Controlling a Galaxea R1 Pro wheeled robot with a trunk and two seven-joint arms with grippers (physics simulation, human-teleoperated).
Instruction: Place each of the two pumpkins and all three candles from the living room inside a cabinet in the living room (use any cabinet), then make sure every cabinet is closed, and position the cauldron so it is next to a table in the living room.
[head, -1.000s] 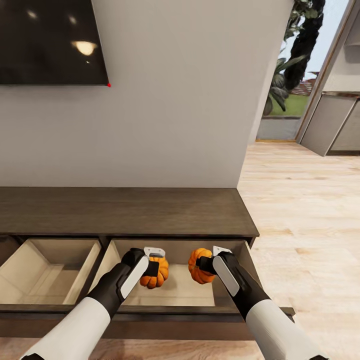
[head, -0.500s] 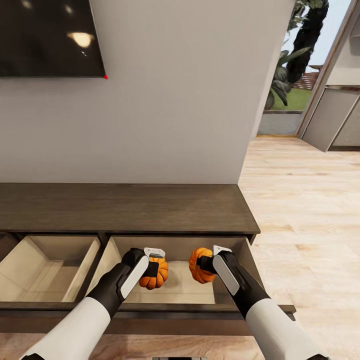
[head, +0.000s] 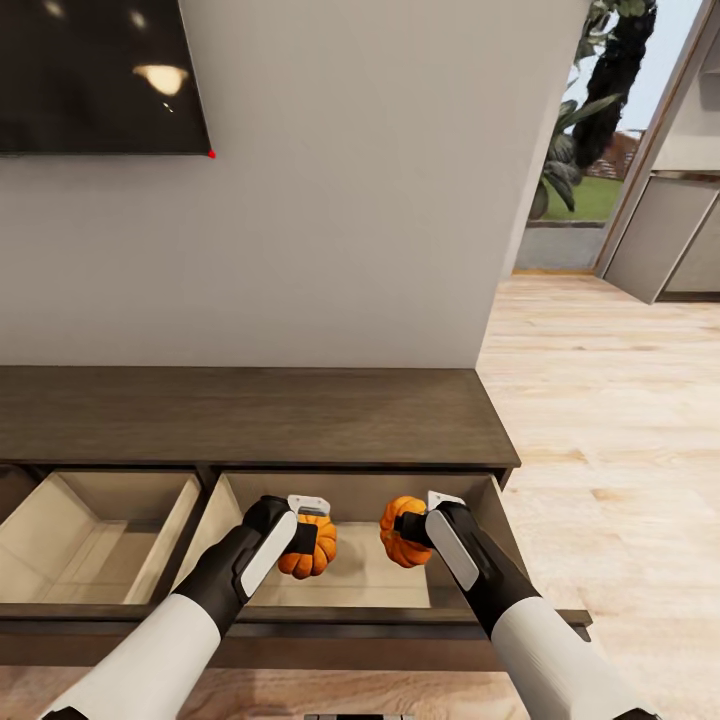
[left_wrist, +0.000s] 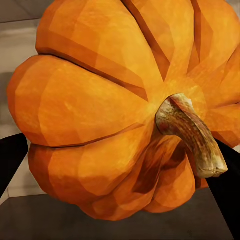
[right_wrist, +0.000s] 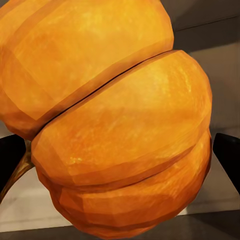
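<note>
Pumpkins are held low in the frame, one in each gripper, over the open right-hand drawer (head: 340, 585) of the cabinet (head: 250, 415). The left gripper (head: 312, 538) is closed on the left pumpkin (head: 318, 556), just left of centre; the right gripper (head: 405, 528) is closed on the right pumpkin (head: 392, 545), just right of centre. Both are seen above the pale drawer floor, apart from each other, and whether either touches the floor cannot be told.

In the left wrist view the left pumpkin (left_wrist: 100, 110) is shown close up, its woody stem (left_wrist: 192, 137) turned towards the camera, with dark jaws at either flank. In the right wrist view the right pumpkin (right_wrist: 120, 130) is gripped across its ribs.

Each is judged small, light and rigid, with a smooth rounded skin that could roll or slip. A hold across the widest ribs looks soundest; the stem is best left alone. A second drawer (head: 95, 545) is seen open at lower left.
</note>
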